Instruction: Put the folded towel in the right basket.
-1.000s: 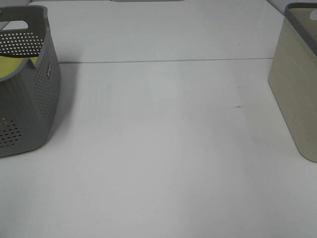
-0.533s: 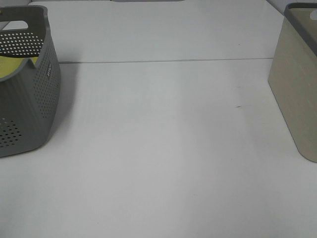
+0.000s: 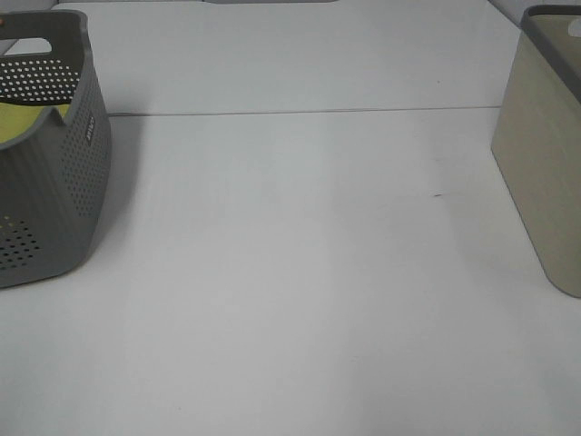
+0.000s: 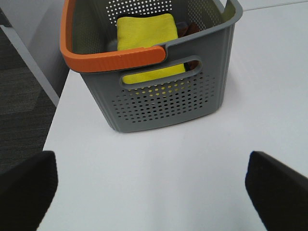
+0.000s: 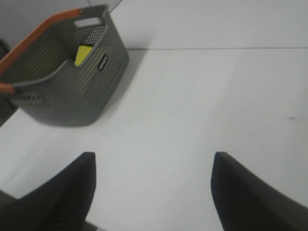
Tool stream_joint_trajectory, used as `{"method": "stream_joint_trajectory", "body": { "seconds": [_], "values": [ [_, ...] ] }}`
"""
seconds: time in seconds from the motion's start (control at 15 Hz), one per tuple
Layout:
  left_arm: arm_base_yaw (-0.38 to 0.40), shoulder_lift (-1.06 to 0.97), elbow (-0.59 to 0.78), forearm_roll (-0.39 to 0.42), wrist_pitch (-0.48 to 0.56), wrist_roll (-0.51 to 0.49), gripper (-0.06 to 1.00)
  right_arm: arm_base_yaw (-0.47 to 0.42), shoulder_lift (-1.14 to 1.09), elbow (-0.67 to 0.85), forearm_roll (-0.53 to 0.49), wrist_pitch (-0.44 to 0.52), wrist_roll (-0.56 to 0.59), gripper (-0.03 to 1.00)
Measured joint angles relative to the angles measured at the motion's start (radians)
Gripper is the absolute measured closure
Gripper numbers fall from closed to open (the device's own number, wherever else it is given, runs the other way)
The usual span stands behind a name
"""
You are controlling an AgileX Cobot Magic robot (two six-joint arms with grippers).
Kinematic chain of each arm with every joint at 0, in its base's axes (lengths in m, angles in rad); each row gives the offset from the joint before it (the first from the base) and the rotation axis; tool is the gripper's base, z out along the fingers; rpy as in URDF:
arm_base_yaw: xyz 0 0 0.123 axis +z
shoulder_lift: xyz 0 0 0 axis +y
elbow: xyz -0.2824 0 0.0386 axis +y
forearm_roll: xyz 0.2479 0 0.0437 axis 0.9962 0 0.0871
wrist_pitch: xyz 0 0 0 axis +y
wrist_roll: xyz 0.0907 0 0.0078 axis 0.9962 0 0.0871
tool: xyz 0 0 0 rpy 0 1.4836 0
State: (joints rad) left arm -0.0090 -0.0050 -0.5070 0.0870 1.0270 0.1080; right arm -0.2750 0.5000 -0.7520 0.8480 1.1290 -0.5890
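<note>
A folded yellow towel (image 4: 144, 36) lies inside the grey perforated basket (image 4: 163, 98) with an orange handle (image 4: 115, 57). In the high view that basket (image 3: 54, 173) stands at the table's left edge, the towel (image 3: 27, 123) showing inside it. The right basket (image 3: 545, 173), beige with a dark rim, stands at the right edge. My left gripper (image 4: 151, 187) is open and empty, in front of the grey basket and apart from it. My right gripper (image 5: 154, 192) is open and empty over the bare table. Neither gripper shows in the high view.
A dark item (image 4: 188, 29) lies beside the towel in the grey basket. The white table (image 3: 300, 254) has a seam (image 3: 300, 112) across its far part. The table's left edge (image 4: 55, 110) drops to dark floor.
</note>
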Motion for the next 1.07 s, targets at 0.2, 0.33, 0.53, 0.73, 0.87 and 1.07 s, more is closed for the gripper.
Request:
{"method": "stream_joint_trajectory", "body": {
  "seconds": [0.2, 0.33, 0.53, 0.73, 0.87, 1.07],
  "values": [
    [0.000, 0.000, 0.000, 0.000, 0.000, 0.000, -0.04, 0.158, -0.096, 0.001, -0.208, 0.068, 0.150, 0.30],
    [0.000, 0.000, 0.000, 0.000, 0.000, 0.000, -0.04, 0.207, -0.185, 0.002, -0.374, 0.083, 0.282, 0.30],
    [0.000, 0.000, 0.000, 0.000, 0.000, 0.000, -0.04, 0.220, -0.346, 0.003, -0.464, 0.085, 0.378, 0.30],
    [0.000, 0.000, 0.000, 0.000, 0.000, 0.000, -0.04, 0.264, -0.411, 0.013, -0.508, 0.093, 0.419, 0.30],
    [0.000, 0.000, 0.000, 0.000, 0.000, 0.000, -0.04, 0.308, -0.411, 0.028, -0.610, 0.094, 0.455, 0.30],
    [0.000, 0.000, 0.000, 0.000, 0.000, 0.000, -0.04, 0.338, -0.411, 0.119, -0.791, 0.094, 0.517, 0.30]
  ]
}}
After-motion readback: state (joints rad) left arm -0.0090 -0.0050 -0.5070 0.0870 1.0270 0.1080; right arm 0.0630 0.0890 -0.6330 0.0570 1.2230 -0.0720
